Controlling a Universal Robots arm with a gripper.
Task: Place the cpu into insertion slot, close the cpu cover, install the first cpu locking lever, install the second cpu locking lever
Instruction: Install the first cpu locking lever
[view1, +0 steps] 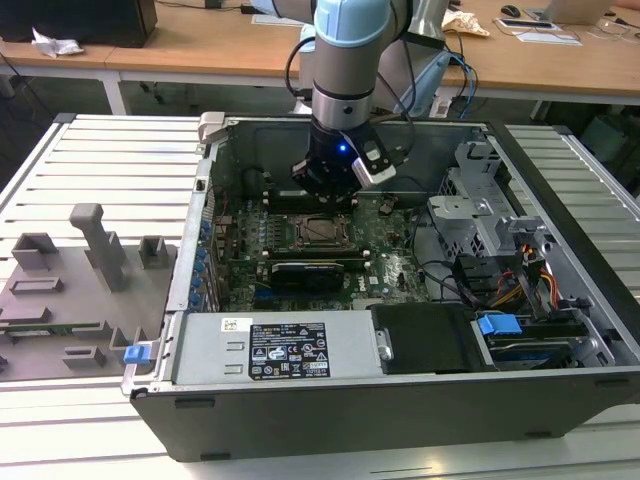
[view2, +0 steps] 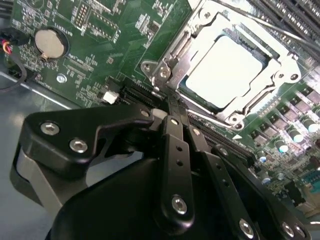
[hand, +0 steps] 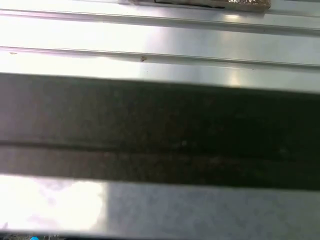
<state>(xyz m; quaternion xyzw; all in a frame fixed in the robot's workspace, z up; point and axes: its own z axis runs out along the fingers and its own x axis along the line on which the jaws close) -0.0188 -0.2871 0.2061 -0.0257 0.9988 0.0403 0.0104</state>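
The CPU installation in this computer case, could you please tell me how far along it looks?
Done: the square silver-topped cpu sits in the socket, with the silver metal frame cover lying closed around it. In hand: the black claw, shut and empty, is at the frame's corner. Whether either locking lever is latched cannot be told.

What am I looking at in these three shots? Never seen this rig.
A robot arm with a black hand reaches into an open grey desktop computer case on a slatted metal table. The exterior view looks at the whole scene from off the arm. Both wrist views come from cameras riding on the arm. In the second wrist view the hand hangs close above the green circuit board, beside the silver-grey square cpu. The chip sits in its socket with the thin metal frame cover down around it. The first wrist view shows pale metal slats.
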